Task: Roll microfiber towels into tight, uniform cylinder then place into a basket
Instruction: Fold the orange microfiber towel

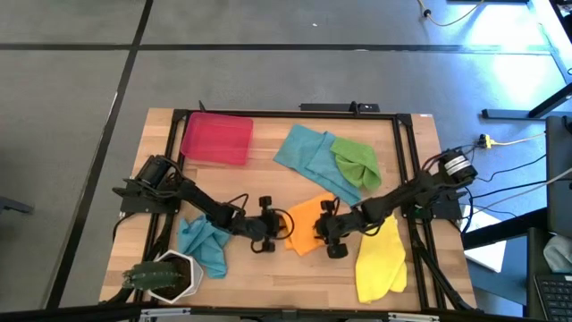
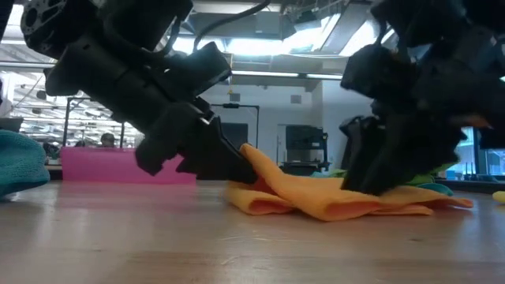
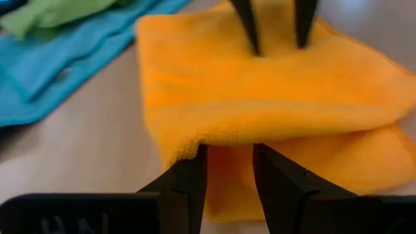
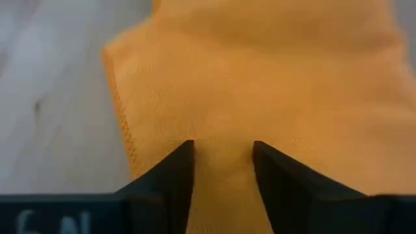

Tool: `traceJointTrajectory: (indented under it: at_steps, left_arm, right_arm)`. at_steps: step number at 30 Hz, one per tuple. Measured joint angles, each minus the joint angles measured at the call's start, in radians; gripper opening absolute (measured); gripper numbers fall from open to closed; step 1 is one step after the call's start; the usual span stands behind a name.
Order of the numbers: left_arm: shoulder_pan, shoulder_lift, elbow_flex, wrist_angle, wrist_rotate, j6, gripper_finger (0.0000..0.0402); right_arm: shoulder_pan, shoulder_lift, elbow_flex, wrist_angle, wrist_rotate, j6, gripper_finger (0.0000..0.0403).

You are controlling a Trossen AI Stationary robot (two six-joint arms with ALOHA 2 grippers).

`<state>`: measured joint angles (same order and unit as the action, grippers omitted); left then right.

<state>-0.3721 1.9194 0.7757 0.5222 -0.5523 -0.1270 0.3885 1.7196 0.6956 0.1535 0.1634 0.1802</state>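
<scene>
- The orange towel [image 1: 308, 224] lies folded over on the desk [image 1: 268, 174], just below the middle, with a raised fold along its edge toward 9 o'clock.
- The left end effector [image 1: 273, 227] is at that fold; its fingers [image 3: 185, 185] are parted at the doubled edge.
- The right end effector [image 1: 329, 234] presses on the towel's 3 o'clock side, its fingers [image 4: 179, 175] straddling a ridge of cloth; I cannot tell whether it grips yet.
- To roll well, both should keep the edge straight and taut, turning together so the cylinder stays even.
- The basket [image 1: 216, 139] waits at 11 o'clock, well apart.
</scene>
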Motion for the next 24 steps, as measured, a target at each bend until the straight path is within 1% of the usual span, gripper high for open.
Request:
traceJointTrajectory:
  at_steps: [4,7,8,11,15,21,24]
  left_arm:
    - [-0.004,0.0,0.0,0.0,-0.113,-0.029,0.0112]
    - [-0.004,0.0,0.0,-0.022,-0.203,-0.076,0.0108]
    - [-0.004,0.0,0.0,-0.029,-0.219,-0.086,0.0107]
    - [-0.003,0.0,0.001,-0.044,-0.227,-0.108,0.0106]
    - [-0.007,-0.006,0.001,-0.067,-0.2,-0.111,0.0106]
    - [-0.043,-0.057,0.0,-0.155,-0.183,-0.133,0.0106]
    - [-0.072,-0.095,0.0,-0.204,-0.182,-0.134,0.0106]
  right_arm:
    - [0.0,0.032,0.004,0.018,-0.013,0.024,0.0123]
    - [0.0,0.045,0.005,0.024,-0.013,0.029,0.011]
    - [0.0,0.048,0.005,0.024,-0.013,0.029,0.0107]
    - [0.0,0.048,0.004,0.026,-0.013,0.029,0.0104]
    - [0.0,0.048,0.003,0.046,-0.018,0.027,0.0108]
    - [0.001,0.033,-0.001,0.062,-0.028,0.025,0.0125]
    - [0.002,0.0,-0.004,0.049,-0.015,0.021,0.0134]
